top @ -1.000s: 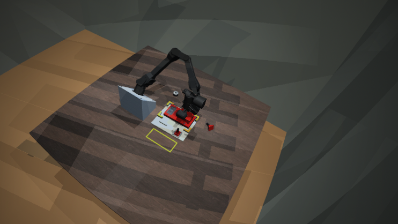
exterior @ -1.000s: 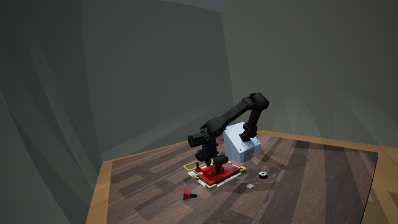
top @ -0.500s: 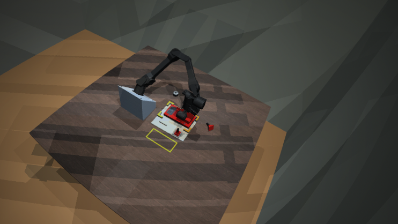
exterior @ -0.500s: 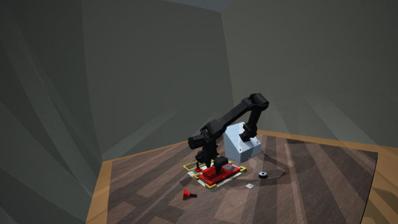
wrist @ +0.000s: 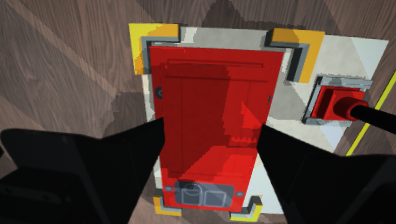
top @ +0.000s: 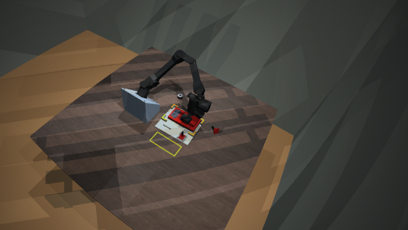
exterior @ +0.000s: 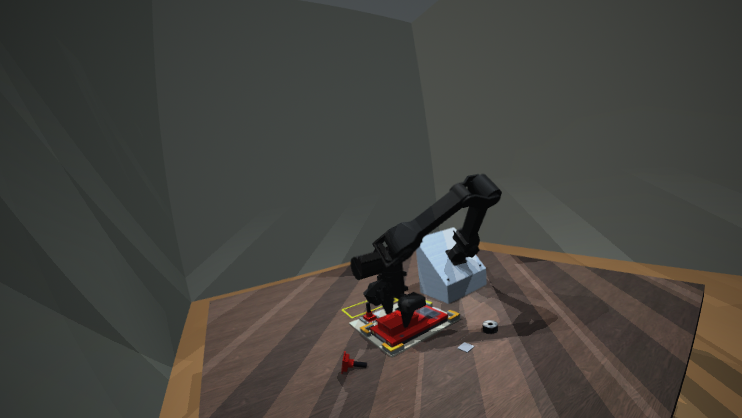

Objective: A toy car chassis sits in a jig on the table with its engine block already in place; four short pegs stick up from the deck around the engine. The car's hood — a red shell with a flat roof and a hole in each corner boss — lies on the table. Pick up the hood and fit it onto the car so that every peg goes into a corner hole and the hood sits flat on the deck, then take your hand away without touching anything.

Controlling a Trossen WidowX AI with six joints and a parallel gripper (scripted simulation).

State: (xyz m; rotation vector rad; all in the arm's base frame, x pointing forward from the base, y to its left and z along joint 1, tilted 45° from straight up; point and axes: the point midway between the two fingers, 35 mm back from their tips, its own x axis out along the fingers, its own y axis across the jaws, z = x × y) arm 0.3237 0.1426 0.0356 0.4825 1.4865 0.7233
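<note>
The red chassis (top: 171, 116) (exterior: 439, 313) (wrist: 276, 60) sits in the pale jig (top: 163, 127) (exterior: 357, 325) (wrist: 294, 107), between its yellow corner brackets. The red hood (top: 194, 121) (exterior: 393, 323) (wrist: 200, 115) is over the deck, lined up lengthwise with the chassis, and looks level and low. My gripper (top: 192, 116) (exterior: 397, 318) (wrist: 210, 124) points down and is shut on the hood, one finger against each long side. The pegs and the engine block are hidden. Whether the pegs are in the corner holes and the hood touches the deck cannot be told.
A red part with a black post (top: 181, 136) (exterior: 369, 315) (wrist: 327, 103) stands in a small holder on the jig. Another red part (top: 216, 130) (exterior: 345, 362) lies near the jig. A black-and-white wheel (top: 180, 96) (exterior: 489, 326) and a grey square (exterior: 465, 346) lie on the arm's side.
</note>
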